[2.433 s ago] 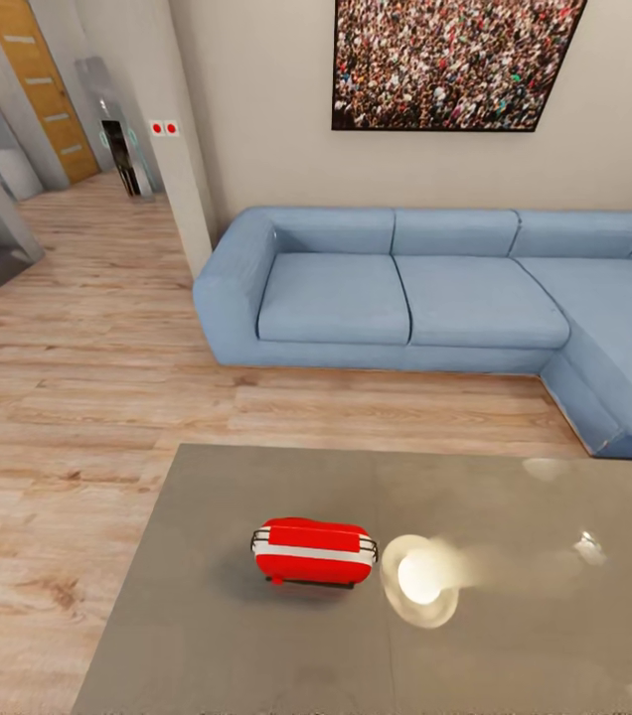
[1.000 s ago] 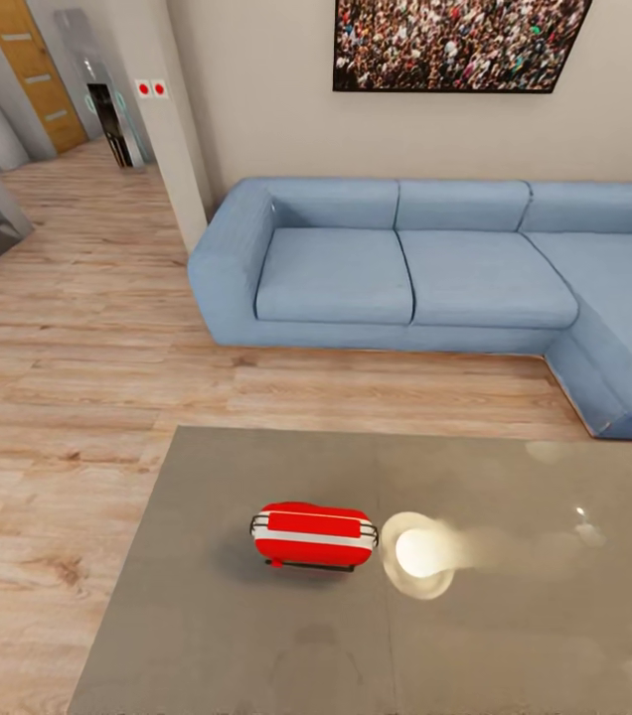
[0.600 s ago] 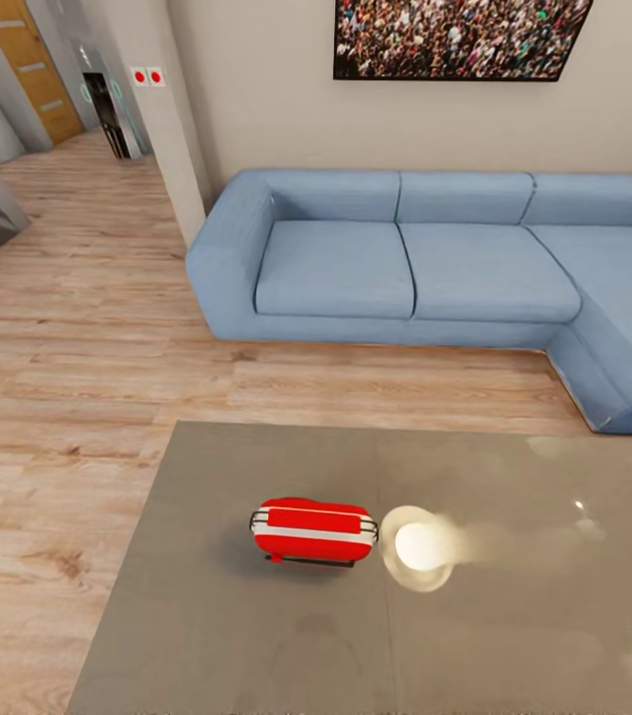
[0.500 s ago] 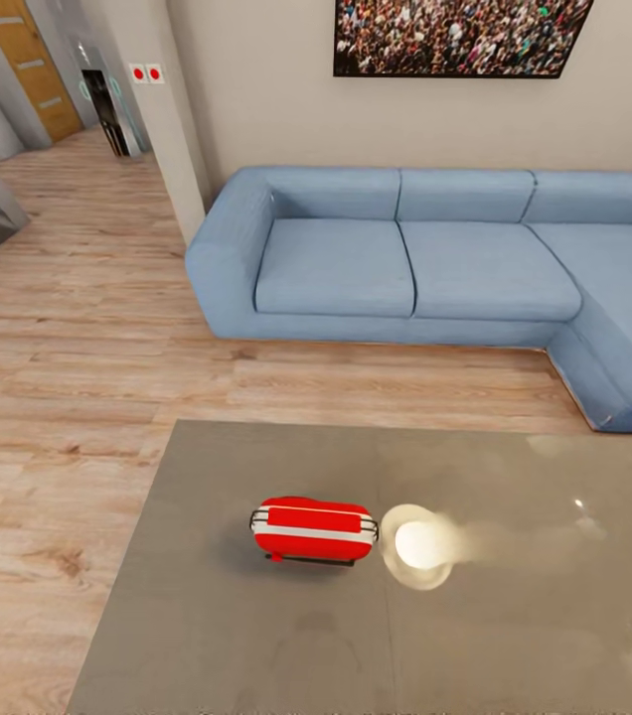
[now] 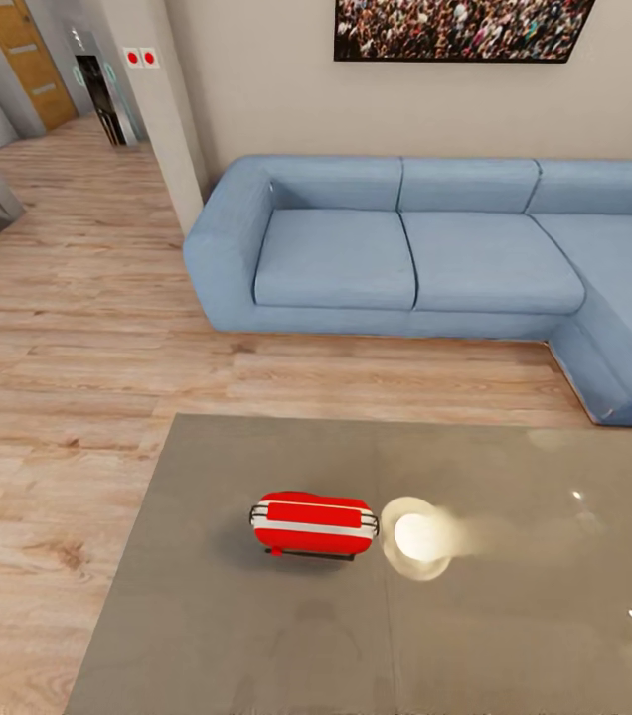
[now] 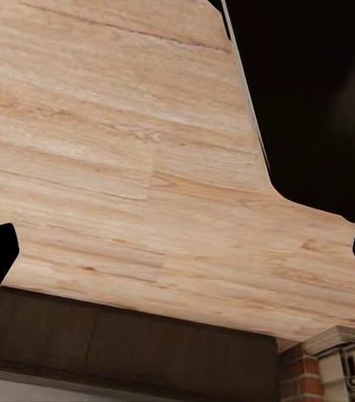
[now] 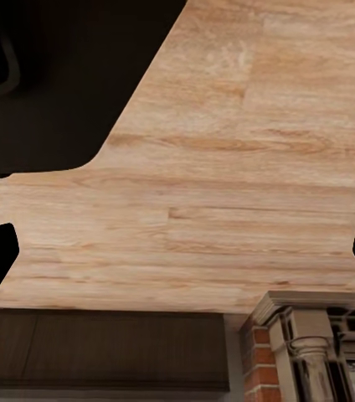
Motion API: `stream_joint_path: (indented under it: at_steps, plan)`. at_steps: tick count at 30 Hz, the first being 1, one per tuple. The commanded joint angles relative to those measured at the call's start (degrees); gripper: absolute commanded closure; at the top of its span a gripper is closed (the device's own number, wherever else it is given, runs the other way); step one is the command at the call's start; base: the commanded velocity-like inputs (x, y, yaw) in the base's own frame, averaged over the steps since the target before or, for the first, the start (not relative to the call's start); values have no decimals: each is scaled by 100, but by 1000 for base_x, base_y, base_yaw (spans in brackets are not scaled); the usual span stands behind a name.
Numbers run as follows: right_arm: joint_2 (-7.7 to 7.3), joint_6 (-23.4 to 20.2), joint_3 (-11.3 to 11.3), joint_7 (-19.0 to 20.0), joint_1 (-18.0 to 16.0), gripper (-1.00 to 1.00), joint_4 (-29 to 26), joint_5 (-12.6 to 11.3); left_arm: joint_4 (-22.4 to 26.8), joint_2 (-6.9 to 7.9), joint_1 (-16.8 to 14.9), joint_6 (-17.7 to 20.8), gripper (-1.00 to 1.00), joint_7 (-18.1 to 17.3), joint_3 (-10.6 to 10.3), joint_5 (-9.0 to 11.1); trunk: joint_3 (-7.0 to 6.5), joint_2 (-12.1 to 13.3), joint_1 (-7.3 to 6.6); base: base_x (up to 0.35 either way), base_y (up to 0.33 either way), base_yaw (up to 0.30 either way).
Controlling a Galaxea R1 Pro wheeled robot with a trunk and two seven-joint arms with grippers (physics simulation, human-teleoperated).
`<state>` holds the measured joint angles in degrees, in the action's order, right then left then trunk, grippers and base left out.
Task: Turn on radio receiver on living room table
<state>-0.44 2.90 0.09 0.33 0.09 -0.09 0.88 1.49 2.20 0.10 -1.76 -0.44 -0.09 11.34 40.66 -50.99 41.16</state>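
On the glossy grey-taupe table [image 5: 515,636], small red rounded radio [image 5: 314,523] sits untouched; both grippers [image 6: 177,251] [image 7: 177,251] hang splayed over floor, so an off-target press could shove it.

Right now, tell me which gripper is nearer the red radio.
Cannot tell. The radio sits on the table about mid-view ahead, favouring neither side. The left gripper and right gripper both face wood floor, open, nothing between their fingers.
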Motion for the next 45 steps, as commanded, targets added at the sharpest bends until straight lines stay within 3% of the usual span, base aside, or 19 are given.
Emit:
stream_joint_path:
  at_steps: [1,45]
  plan:
    - [0,0,0,0,0,-100,0,0,0,0,0,0,-100,0,0,0,10,0,0,0,0,0]
    - [3,1,0,2,0,-100,0,0,0,8,1,-5,-100,-8,0,9,419,0,0,0,0,0]
